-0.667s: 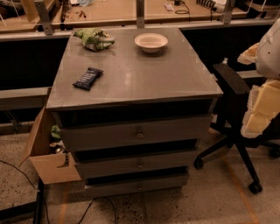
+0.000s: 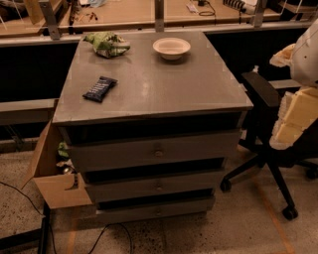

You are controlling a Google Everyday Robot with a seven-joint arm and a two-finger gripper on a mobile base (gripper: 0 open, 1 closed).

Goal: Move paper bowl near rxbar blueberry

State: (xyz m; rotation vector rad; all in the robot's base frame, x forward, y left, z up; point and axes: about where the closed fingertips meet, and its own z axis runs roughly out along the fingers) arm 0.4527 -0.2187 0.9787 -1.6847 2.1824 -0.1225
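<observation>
The paper bowl [image 2: 171,48] is cream-white and stands upright at the far middle of the grey cabinet top [image 2: 198,89]. The rxbar blueberry [image 2: 100,89] is a dark flat bar with white lettering; it lies near the left edge, well apart from the bowl. My gripper [image 2: 297,116] shows as pale cream-yellow parts at the right edge of the camera view. It is off the cabinet's right side, higher than the top and far from both things. It holds nothing that I can see.
A green and white wrinkly snack bag [image 2: 107,43] lies at the far left corner. A black office chair [image 2: 263,129] stands right of the cabinet, under my arm. An open cardboard box [image 2: 52,178] sits on the floor at the left. A wooden desk [image 2: 124,15] runs behind.
</observation>
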